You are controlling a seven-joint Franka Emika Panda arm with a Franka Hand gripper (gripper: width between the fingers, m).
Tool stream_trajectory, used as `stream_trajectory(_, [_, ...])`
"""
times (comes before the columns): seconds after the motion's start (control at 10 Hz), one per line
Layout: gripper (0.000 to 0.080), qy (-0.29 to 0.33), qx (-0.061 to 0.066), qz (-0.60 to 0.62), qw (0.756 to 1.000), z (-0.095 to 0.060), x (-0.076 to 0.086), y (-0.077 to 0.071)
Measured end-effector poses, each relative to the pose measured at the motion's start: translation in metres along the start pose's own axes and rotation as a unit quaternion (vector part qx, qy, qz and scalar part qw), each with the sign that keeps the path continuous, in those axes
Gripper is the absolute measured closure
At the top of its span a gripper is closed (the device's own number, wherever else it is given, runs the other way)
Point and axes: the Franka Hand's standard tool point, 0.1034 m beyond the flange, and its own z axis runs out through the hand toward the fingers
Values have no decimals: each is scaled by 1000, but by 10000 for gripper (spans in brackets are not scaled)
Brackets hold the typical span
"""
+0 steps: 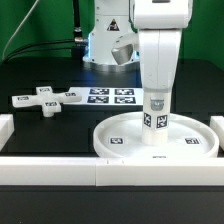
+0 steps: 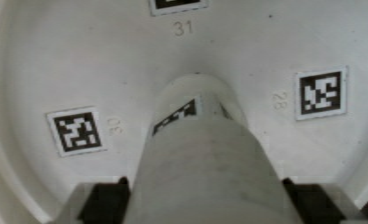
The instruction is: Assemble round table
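The large round disc [image 1: 155, 140] lies flat on the black table at the front of the exterior view's right. The white cylinder leg [image 1: 154, 113] stands upright over the disc's middle, tags on its side. My gripper [image 1: 157, 88] is closing on the leg's upper part and comes straight down from above. In the wrist view the leg [image 2: 202, 140] runs away from the camera down to the disc [image 2: 56, 70], with my black fingertips [image 2: 104, 200] closing on both its sides. The hub is hidden under the leg. The cross-shaped piece [image 1: 45, 99] lies flat at the exterior view's left.
The marker board [image 1: 110, 96] lies behind the disc, mid-table. Long white border bars [image 1: 110, 172] run along the front edge, with another [image 1: 5, 128] at the left. The robot base [image 1: 110, 45] stands at the back.
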Motion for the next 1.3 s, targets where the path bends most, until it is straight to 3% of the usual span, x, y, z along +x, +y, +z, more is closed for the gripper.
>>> stream_trajectory(0.4, [396, 0, 0, 23, 1000, 0, 0, 0])
stream_trajectory(0.6, [396, -1, 6, 130, 991, 0, -1, -1])
stream_trajectory(1.1, [393, 2, 6, 373, 928, -1, 1, -1])
stream_trajectory(1.3, [393, 6, 0, 438, 899, 0, 3, 0])
